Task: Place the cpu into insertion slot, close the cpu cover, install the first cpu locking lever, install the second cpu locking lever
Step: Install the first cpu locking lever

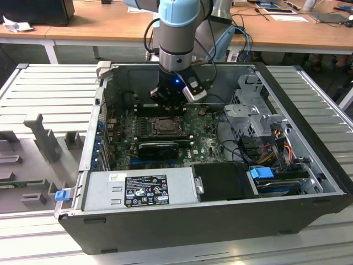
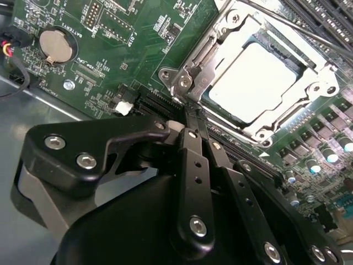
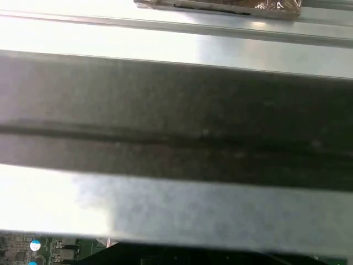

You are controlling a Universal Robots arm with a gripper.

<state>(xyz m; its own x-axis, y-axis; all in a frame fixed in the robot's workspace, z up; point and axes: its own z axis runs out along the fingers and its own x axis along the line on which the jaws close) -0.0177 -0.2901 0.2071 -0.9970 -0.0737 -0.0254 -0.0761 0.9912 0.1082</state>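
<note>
The gripper (image 2: 191,117) is hanging low inside the case (image 1: 182,221), its jaws looking pressed together right at a corner of the cover (image 2: 193,63). The cpu (image 2: 256,83) is sitting in the slot (image 2: 282,45), with the cover lying flat around it.

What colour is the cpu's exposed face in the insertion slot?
The cpu has a plain, pale silver-beige face, almost white. It shows best in the second wrist view.
</note>
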